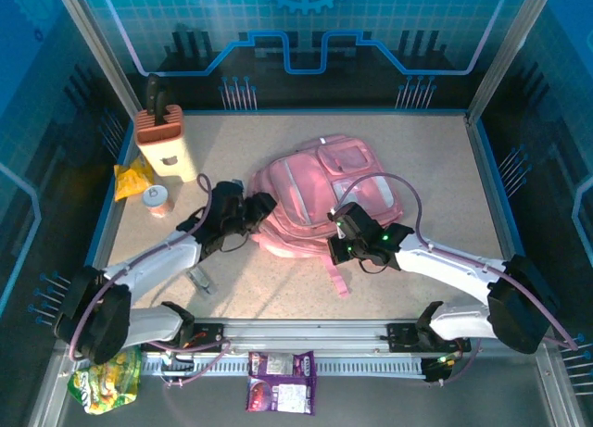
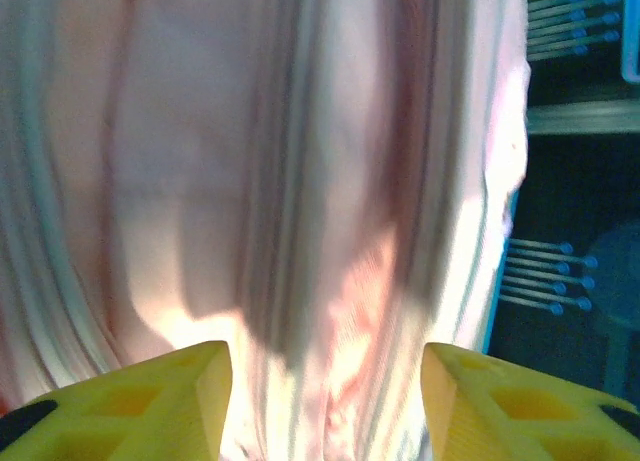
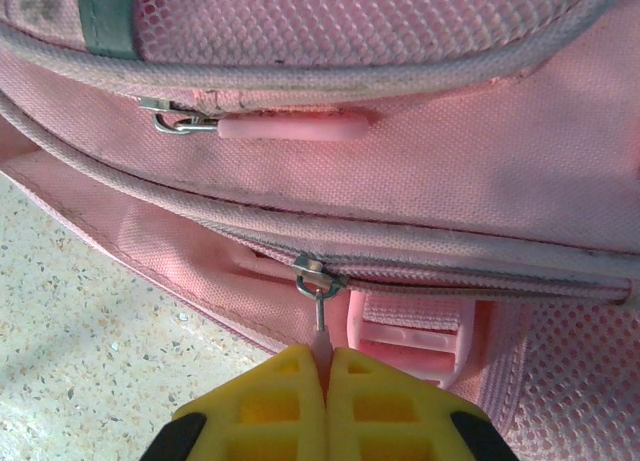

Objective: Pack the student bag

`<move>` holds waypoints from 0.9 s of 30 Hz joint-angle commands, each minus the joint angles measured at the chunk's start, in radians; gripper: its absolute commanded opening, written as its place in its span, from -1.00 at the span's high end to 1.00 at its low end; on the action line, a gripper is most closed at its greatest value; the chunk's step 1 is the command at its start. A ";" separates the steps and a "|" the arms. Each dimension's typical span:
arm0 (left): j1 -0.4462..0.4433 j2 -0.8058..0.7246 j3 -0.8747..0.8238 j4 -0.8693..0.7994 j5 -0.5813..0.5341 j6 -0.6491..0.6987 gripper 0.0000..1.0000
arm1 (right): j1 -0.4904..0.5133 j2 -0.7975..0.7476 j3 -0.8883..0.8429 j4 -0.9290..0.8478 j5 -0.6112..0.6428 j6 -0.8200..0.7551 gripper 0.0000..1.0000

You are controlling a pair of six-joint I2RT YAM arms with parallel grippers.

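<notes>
The student bag (image 1: 315, 200), a soft pink backpack with pale trim, lies flat in the middle of the table. My left gripper (image 1: 262, 207) is at its left edge. In the left wrist view this gripper (image 2: 325, 401) is open, its yellow fingers well apart, with blurred pink bag fabric (image 2: 300, 181) close in front. My right gripper (image 1: 345, 231) is at the bag's near edge. In the right wrist view it (image 3: 327, 361) is shut on the pink zip pull (image 3: 320, 328), which hangs from a metal slider (image 3: 318, 276). Another pink zip pull (image 3: 290, 128) lies higher on the bag.
A tan wooden block with dark handles (image 1: 165, 144) stands at the back left, with a yellow packet (image 1: 134, 179) and a small jar (image 1: 158, 200) beside it. A green packet (image 1: 107, 376) and a purple packet (image 1: 281, 383) lie beyond the table's near edge. A pink strap buckle (image 3: 415, 336) sits beside the right fingers.
</notes>
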 commanded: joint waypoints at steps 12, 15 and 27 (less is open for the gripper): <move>-0.177 0.075 -0.067 0.129 -0.243 -0.229 0.45 | 0.011 -0.029 -0.010 -0.007 0.006 0.011 1.00; -0.177 0.095 -0.052 0.133 -0.247 -0.218 0.83 | 0.000 -0.031 -0.009 -0.023 0.014 0.005 1.00; -0.096 0.020 -0.007 -0.062 -0.276 -0.107 1.00 | -0.205 -0.114 -0.055 -0.086 -0.031 -0.052 1.00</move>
